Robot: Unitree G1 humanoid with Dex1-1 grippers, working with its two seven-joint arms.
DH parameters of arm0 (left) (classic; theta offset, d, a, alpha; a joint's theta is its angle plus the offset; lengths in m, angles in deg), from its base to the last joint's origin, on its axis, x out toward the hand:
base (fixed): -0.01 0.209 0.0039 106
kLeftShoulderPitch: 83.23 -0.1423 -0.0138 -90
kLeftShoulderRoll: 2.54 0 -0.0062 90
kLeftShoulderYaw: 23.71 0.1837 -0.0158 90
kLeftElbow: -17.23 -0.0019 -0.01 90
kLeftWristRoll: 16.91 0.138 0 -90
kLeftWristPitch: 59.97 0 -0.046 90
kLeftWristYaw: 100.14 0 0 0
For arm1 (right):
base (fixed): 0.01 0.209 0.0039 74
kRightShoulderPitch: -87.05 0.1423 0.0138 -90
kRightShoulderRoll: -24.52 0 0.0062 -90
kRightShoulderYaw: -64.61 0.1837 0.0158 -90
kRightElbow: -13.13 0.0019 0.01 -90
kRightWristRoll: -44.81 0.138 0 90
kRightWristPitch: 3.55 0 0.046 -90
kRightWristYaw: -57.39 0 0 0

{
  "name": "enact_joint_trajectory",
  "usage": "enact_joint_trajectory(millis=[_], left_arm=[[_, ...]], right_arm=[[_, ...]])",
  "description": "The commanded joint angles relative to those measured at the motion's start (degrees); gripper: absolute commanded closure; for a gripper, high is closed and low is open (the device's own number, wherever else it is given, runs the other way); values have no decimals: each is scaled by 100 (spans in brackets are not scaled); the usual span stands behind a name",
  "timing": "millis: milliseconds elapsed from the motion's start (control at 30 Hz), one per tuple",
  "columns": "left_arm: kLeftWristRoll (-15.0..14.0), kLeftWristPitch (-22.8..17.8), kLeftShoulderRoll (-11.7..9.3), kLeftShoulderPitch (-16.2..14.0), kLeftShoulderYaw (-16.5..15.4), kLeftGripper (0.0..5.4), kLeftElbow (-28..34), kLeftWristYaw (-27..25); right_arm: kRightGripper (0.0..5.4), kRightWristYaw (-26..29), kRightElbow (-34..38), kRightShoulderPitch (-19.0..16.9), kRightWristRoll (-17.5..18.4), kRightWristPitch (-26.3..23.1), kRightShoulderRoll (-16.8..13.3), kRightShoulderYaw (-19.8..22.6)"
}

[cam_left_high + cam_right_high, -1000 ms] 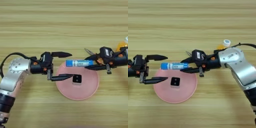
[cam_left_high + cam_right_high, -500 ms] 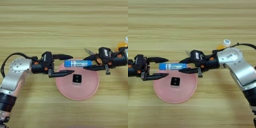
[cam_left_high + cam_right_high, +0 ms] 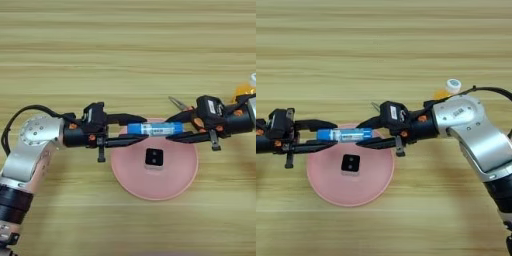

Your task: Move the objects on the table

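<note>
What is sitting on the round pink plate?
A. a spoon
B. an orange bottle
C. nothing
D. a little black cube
D. The small black cube rests on the round pink plate. The blue tube with a white label is held above the plate's far edge between the left tool and the right tool.

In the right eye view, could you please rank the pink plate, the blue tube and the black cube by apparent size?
1. pink plate, clearly largest.
2. blue tube, long and slim.
3. black cube, smallest.
</note>
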Motion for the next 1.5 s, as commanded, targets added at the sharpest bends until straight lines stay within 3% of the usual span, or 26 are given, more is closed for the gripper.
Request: enact_joint_trajectory(millis=[33, 833, 1333, 1500], left_arm=[[73, 45, -12, 38, 36, 403, 9, -30], [61, 14, -7, 18, 46, 405, 44, -19], [69, 32, 14, 54, 25, 405, -13, 11], [88, 64, 31, 50, -1, 405, -55, 60]], right_arm=[[401, -20, 27, 86, -36, 14, -9, -9], [401, -68, 83, 111, 57, -7, 47, 76], [219, -124, 121, 167, 247, -51, 134, 144], [160, -143, 236, 144, 477, -156, 148, 243]])
